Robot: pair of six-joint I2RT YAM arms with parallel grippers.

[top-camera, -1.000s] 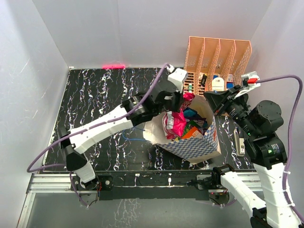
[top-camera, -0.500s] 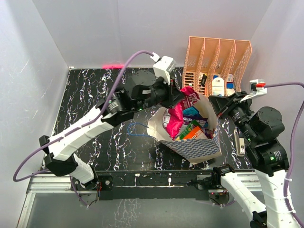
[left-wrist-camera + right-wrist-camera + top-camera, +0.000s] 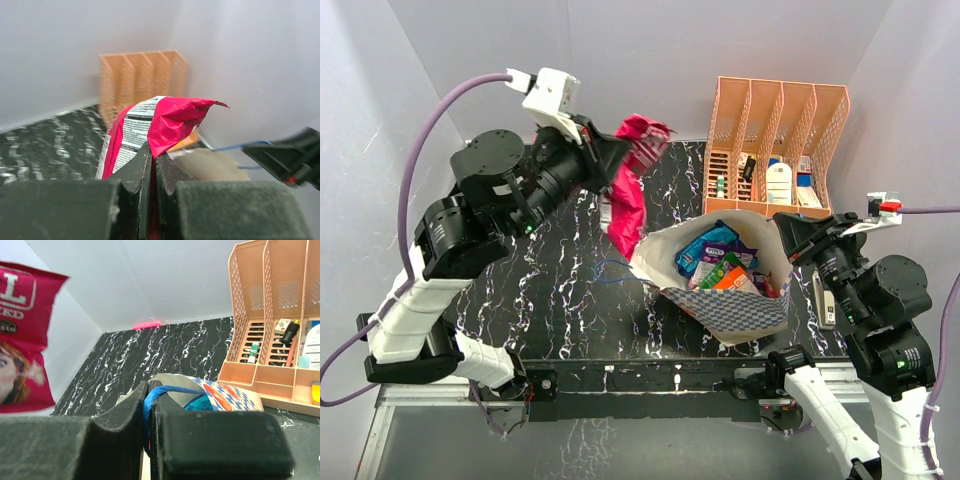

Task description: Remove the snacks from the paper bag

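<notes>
My left gripper [image 3: 612, 152] [image 3: 153, 159] is shut on a magenta snack packet [image 3: 630, 185] [image 3: 150, 130], which hangs high above the black marble table, left of the paper bag [image 3: 740, 310]. The same packet shows at the left edge of the right wrist view [image 3: 22, 335]. The blue-and-white checkered bag stands open with several snacks [image 3: 720, 265] inside: blue, purple, green and orange. My right gripper [image 3: 790, 232] [image 3: 149, 395] is shut on the bag's blue cord handle [image 3: 165, 392] at the bag's right rim.
A peach-orange slotted organizer [image 3: 775, 135] [image 3: 270, 315] with small items stands at the back right, just behind the bag. A loose blue cord handle [image 3: 605, 272] lies on the table [image 3: 520, 220] left of the bag. White walls enclose the table.
My left arm has lifted the magenta packet out of the bag and swung it up and to the left. The bag has sagged open. My right gripper stayed on the handle.
</notes>
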